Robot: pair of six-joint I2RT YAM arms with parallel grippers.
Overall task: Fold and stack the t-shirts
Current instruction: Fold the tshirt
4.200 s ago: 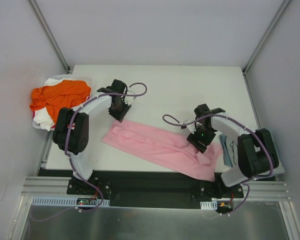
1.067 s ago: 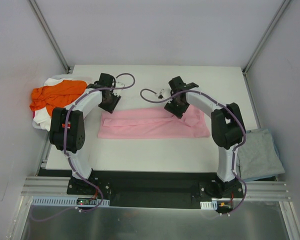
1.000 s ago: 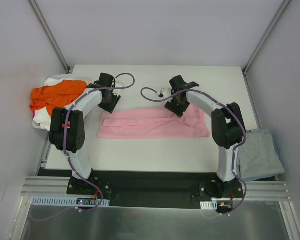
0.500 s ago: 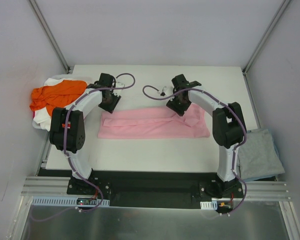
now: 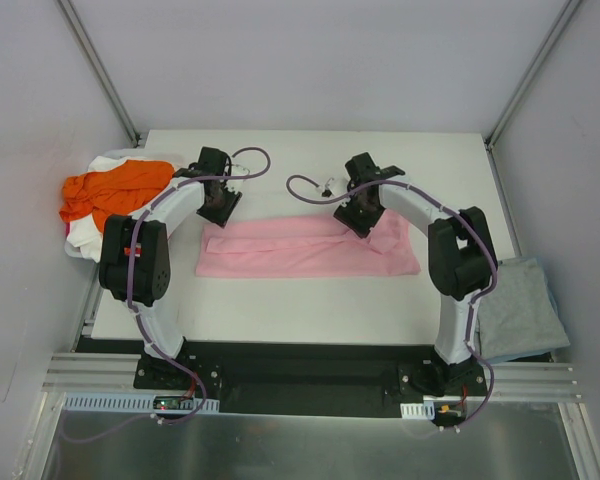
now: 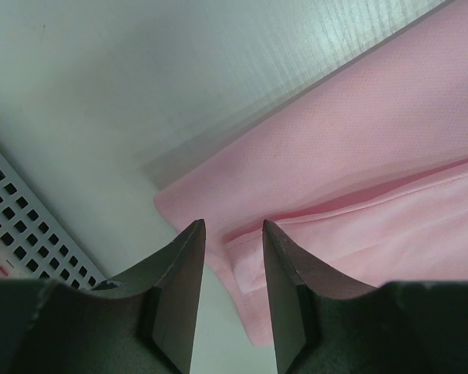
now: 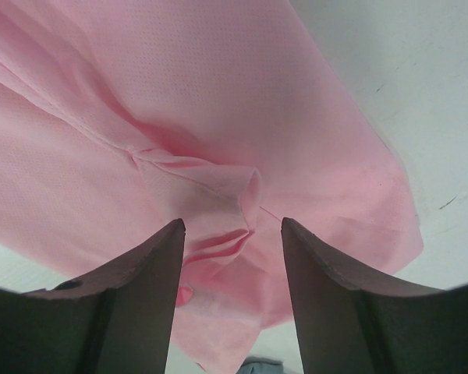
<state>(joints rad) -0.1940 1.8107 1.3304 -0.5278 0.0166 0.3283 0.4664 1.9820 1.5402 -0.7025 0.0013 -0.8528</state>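
Note:
The light pink t-shirt (image 5: 310,248) lies as a long flat band across the middle of the table. My left gripper (image 5: 218,212) hovers open over its far left corner (image 6: 218,226), holding nothing. My right gripper (image 5: 364,222) hovers open over the bunched sleeve folds (image 7: 234,226) near the band's right part, holding nothing. The orange t-shirt (image 5: 115,188) lies crumpled on a white one (image 5: 88,235) at the table's left edge. A grey-blue t-shirt (image 5: 520,308) lies folded at the near right corner.
A white perforated basket (image 6: 23,234) holds the orange and white shirts at the far left. Grey walls enclose the white table (image 5: 430,170) on three sides. Purple cables loop over both wrists.
The pink shirt went from a diagonal strip under both grippers to a straight band along the table. In the last second the right gripper shifted slightly right; the left stayed still.

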